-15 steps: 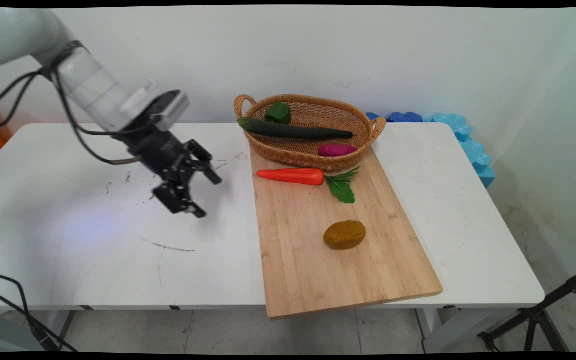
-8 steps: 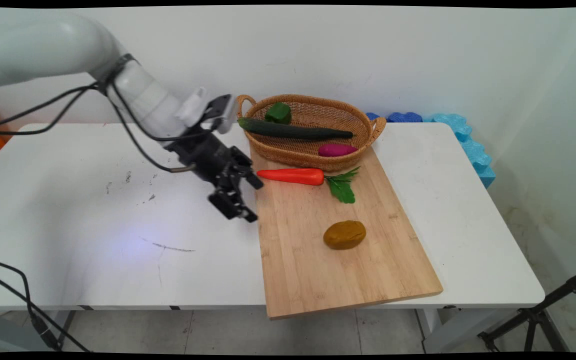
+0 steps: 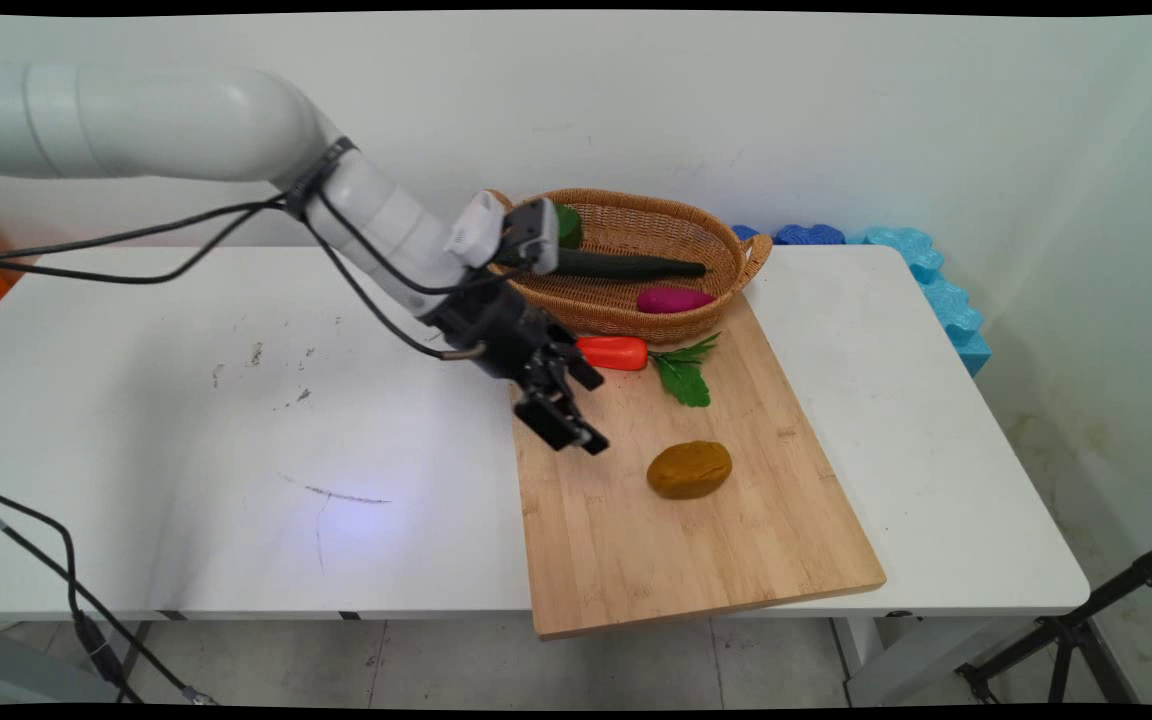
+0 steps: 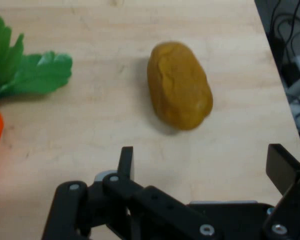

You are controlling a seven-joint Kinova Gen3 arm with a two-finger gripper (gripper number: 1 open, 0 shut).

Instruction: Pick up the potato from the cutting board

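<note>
While the end effector [image 3: 576, 415] hangs over the left edge of the wooden cutting board [image 3: 696, 560], its fingers [image 4: 125, 161] stand spread apart and hold nothing. Nearest it lies the brown potato [image 3: 689, 469] — in the hand view [image 4: 179, 85] it sits just ahead of the gap between the fingers, a little off to one side, not touched. A clean approach would, I judge, want the fingers centred across the potato's short width (it is rounded and may roll). An orange carrot [image 3: 613, 352] with green leaves [image 3: 683, 375] lies on the board's far part, partly behind the arm. Beyond it a wicker basket [image 3: 726, 262] holds a cucumber [image 3: 636, 266], a purple sweet potato [image 3: 674, 299] and a green pepper [image 3: 567, 224]. The white bench [image 3: 186, 420] is scuffed with dark marks — blue foam [image 3: 926, 270] lines its far right corner against the white wall.
</note>
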